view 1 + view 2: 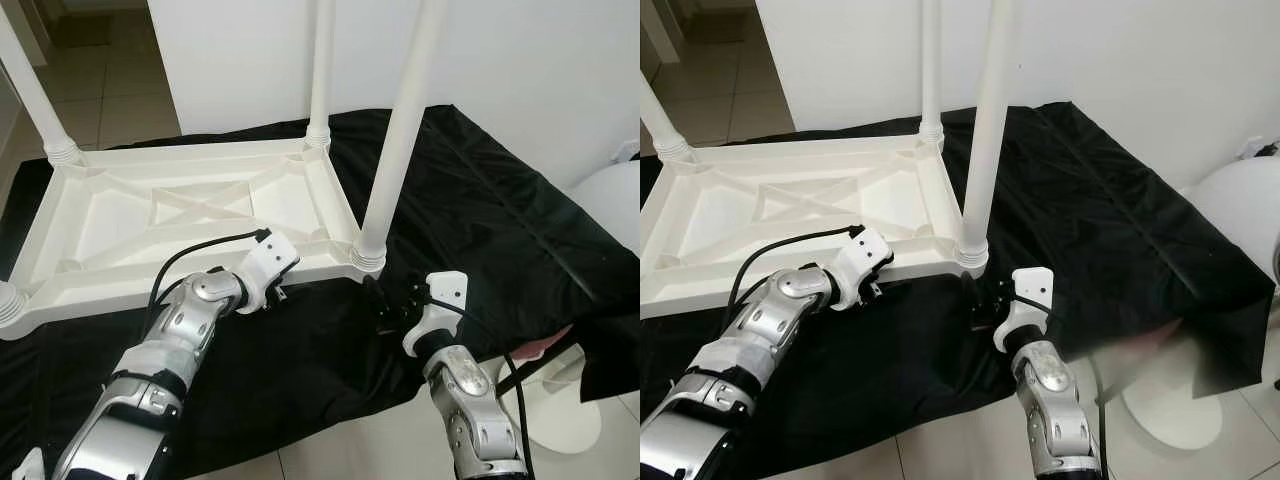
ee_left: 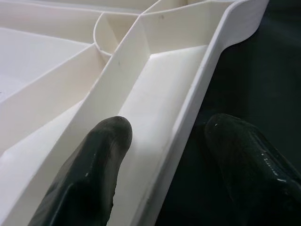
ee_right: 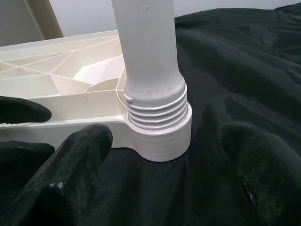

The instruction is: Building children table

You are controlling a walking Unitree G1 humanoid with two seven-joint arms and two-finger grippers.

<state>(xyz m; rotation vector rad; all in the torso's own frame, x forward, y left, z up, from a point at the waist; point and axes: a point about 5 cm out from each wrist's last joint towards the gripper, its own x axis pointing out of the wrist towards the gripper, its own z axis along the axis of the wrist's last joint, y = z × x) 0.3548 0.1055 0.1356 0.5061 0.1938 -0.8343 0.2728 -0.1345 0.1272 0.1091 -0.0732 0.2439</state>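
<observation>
The upside-down white plastic table top lies on a black cloth over a raised table. The left claw straddles its rim, spread wide; the right claw, also wide, faces the screwed-in white leg. Steady the rim, close squarely below the thread

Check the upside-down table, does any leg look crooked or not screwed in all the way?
The near right leg shows several bare threads above its corner socket, so it may not be fully seated. The right tool is open just before it. It stands about straight.
</observation>
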